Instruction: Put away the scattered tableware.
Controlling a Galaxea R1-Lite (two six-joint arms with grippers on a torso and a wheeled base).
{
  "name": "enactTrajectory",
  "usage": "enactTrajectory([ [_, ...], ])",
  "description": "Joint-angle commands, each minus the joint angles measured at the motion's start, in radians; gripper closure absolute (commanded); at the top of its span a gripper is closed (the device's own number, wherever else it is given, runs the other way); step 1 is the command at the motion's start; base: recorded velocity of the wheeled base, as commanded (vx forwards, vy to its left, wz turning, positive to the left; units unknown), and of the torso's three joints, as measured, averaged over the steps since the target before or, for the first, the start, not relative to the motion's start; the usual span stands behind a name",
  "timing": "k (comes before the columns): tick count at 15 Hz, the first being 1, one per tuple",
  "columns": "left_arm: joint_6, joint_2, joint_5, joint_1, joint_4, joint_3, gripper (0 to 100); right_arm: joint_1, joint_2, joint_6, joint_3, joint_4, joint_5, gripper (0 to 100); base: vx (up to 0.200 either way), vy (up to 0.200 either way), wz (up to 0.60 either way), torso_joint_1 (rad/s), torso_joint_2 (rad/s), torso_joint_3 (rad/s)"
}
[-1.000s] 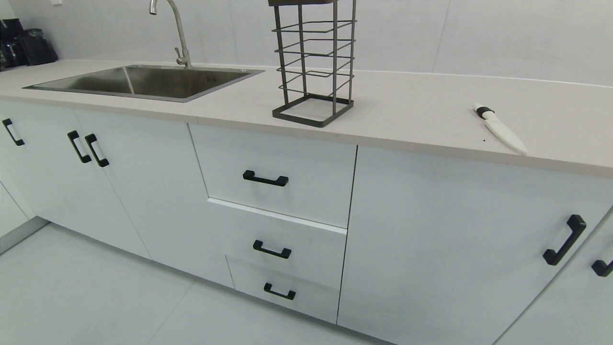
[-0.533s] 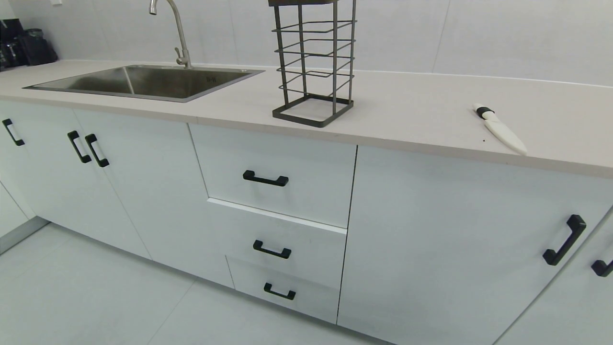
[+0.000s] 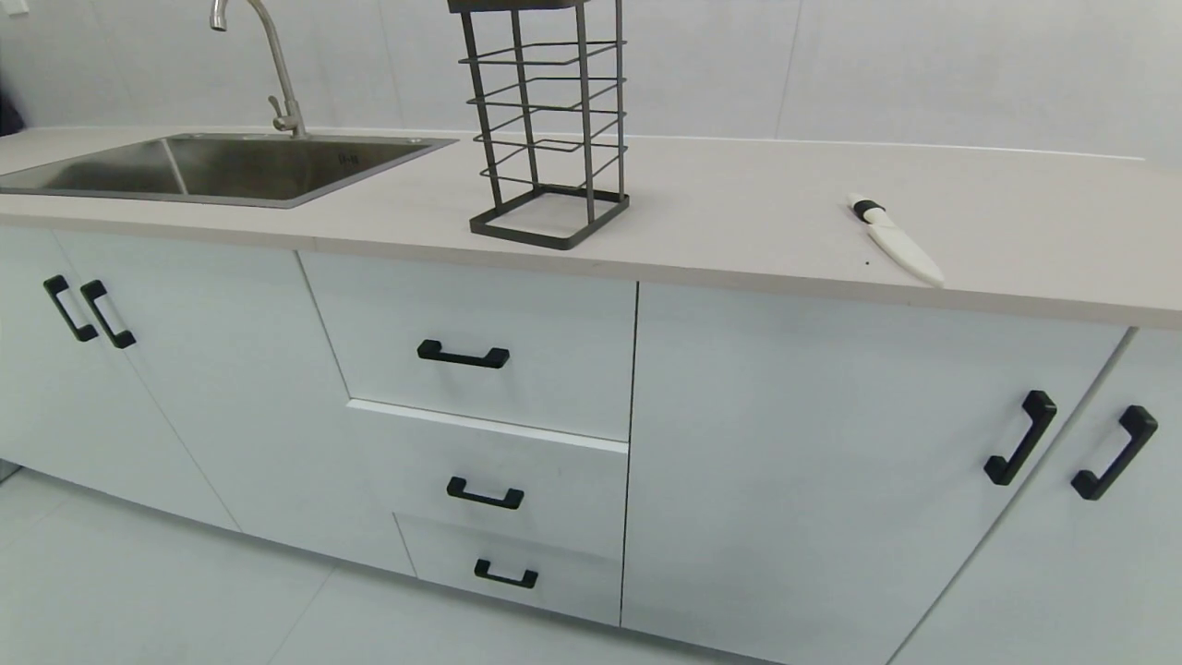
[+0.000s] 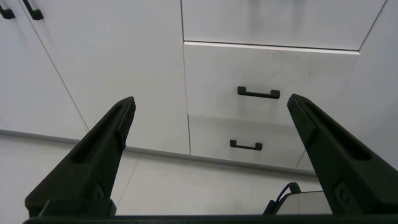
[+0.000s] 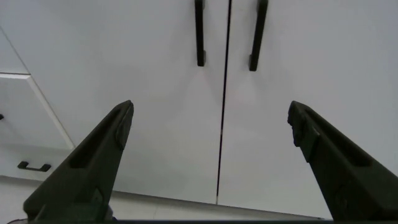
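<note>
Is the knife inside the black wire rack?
No, the knife lies on the counter, apart from the rack.

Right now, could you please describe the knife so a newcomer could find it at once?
Find the long pale countertop over the white cabinets. Right of the tall black wire rack, near the front edge, lies the white knife with a black band. Unlike the upright rack, it lies flat and alone.

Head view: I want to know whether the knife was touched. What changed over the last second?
Only the camera moved: the whole scene slid left, so it swung rightward. The white knife lies as before near the front edge of the countertop, the wire rack beside the sink. Nothing was taken hold of or let go.
</note>
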Motion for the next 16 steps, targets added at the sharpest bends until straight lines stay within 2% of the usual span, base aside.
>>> enactTrajectory([
  [1, 0.001, 0.002, 0.0, -0.001, -0.002, 0.0, 0, 0.0, 0.002, 0.0, 0.0, 0.0, 0.0, 0, 0.2, 0.0, 0.0, -0.002, -0.01, 0.007],
  [2, 0.0, 0.002, -0.003, -0.001, 0.0, 0.0, 0, 0.0, 0.002, 0.0, 0.0, 0.0, 0.0, 0, 0.2, 0.0, 0.0, -0.007, -0.01, 0.002],
  [4, -0.01, 0.002, -0.003, -0.001, 0.0, 0.0, 0, 0.0, 0.002, 0.0, 0.0, 0.0, 0.0, 0, 0.0, 0.0, 0.0, 0.0, 0.0, 0.0],
  [16, -0.008, 0.002, 0.0, -0.001, 0.0, 0.0, 0, 0.0, 0.002, 0.0, 0.0, 0.0, 0.0, 0, 0.0, 0.0, 0.0, 0.0, 0.0, 0.0],
])
